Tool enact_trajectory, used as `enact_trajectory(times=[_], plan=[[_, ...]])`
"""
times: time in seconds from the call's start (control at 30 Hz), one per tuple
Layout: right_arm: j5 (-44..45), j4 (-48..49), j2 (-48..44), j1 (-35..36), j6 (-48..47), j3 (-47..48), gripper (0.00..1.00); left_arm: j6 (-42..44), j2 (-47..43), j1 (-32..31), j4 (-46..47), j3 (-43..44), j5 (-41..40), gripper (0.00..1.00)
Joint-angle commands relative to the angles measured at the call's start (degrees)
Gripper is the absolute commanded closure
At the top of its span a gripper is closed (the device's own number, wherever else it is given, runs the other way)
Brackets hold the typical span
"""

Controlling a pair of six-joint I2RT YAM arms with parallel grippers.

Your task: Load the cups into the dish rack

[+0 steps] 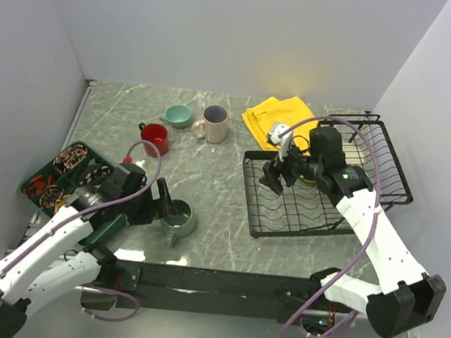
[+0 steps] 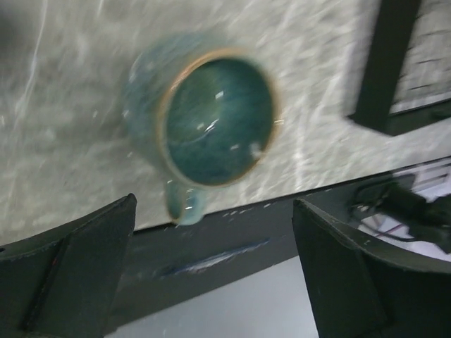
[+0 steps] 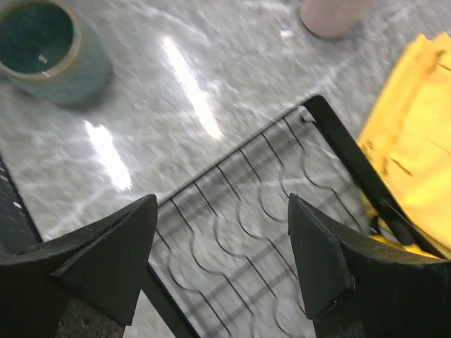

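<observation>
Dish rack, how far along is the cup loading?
Barely started: one yellow cup shows in the dish rack. The open left gripper hovers over the grey-teal mug; the right gripper hangs open above the rack. Red mug, teal cup, beige-pink mug await loading.

Table (image 1: 216,176): grey-green marbled top, streaked with glare.
Walls (image 1: 225,30): plain white, along the table's left, far, right edges.

Left arm: stretched forward from its base, well left of the rack (image 1: 249,194).
Left gripper (image 2: 213,208): tilted downward, its 2 fingers spread wide, nothing between them.
Right arm: elbow bent, forearm angled leftward over the rack.
Right gripper (image 3: 222,204): above the rack's left part, 2 fingers wide apart, empty.
</observation>
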Motion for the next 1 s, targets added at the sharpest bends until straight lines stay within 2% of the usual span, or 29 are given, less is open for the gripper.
enact_trajectory(times=[0.0,0.13,0.23,0.5,0.67,0.8,0.97], plan=[[-11.44,9.21,-4.11,-3.11,4.55,-5.10,0.18,-0.69,4.16,-0.15,-1.19,-1.88,1.82,0.05],[-20.58,11.32,-6.92,-5.49,3.50,-8.26,0.15,-0.51,10.57,-1.99,0.75,-1.09,-3.53,0.07],[-23.13,11.77,-8.42,-6.37,3.50,-10.11,0.15,-0.69,14.53,-2.78,2.15,0.57,-6.27,0.08],[-27.19,14.58,-12.29,-8.22,4.73,-15.03,0.12,-0.78,23.33,-4.81,5.76,2.95,-11.27,0.21],[-28.07,15.28,-13.87,-8.39,4.38,-16.79,0.07,-0.16,26.58,-5.95,5.41,5.59,-13.12,0.36],[-31.14,14.93,-14.57,-8.48,4.45,-17.58,0.00,0.81,28.43,-6.56,4.79,6.38,-13.48,0.39],[-38.34,18.80,-13.79,-8.57,9.82,-19.52,0.00,1.68,29.57,-6.65,6.37,5.50,-11.90,0.41]])
